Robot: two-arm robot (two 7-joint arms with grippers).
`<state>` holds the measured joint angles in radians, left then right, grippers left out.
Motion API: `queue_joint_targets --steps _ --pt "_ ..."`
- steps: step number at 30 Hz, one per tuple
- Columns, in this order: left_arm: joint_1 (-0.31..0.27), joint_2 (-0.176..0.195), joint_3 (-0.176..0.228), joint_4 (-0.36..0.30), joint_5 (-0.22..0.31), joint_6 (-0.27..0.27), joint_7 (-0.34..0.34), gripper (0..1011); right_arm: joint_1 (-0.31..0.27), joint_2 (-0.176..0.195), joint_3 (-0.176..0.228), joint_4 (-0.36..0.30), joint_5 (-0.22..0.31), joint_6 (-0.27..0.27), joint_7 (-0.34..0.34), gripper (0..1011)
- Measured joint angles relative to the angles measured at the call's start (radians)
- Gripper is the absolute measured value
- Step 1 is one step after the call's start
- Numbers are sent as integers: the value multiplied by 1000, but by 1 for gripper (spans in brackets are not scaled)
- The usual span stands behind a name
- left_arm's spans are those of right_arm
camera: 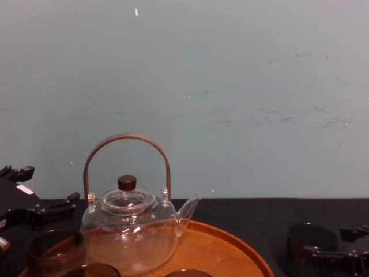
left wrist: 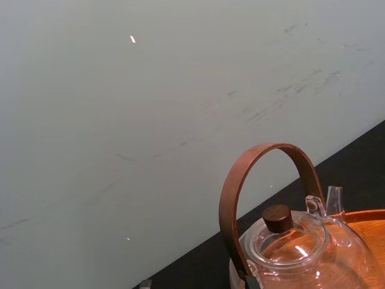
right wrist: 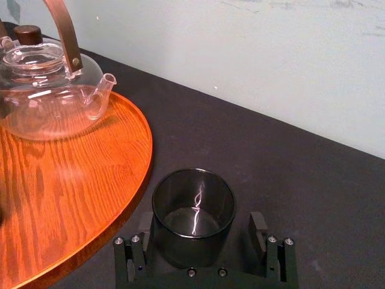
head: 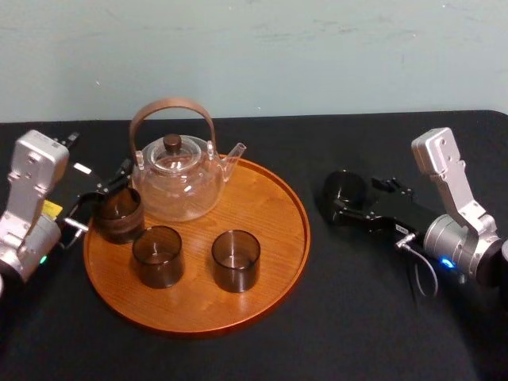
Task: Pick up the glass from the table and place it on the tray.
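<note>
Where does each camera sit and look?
Head: up high, looking down at the tray, left tool and right tool.
Chest: low, looking across the table at the teapot's side; tools at the lower corners.
Left wrist: on its arm, faces the wall and teapot.
Right wrist: faces its open tool around a glass.
All four share the teapot.
</note>
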<state>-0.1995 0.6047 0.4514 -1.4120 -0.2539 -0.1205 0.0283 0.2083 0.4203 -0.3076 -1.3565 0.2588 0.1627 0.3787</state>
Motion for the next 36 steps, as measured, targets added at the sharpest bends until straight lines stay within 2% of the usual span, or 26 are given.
queue_joint_targets --steps 26,36 --pt "0 0 0 0 0 0 0 1001 76 -51 -35 95 -35 -6 11 1002" --pt "0 0 0 0 0 0 0 1001 80 -54 -35 102 -37 -6 9 1002"
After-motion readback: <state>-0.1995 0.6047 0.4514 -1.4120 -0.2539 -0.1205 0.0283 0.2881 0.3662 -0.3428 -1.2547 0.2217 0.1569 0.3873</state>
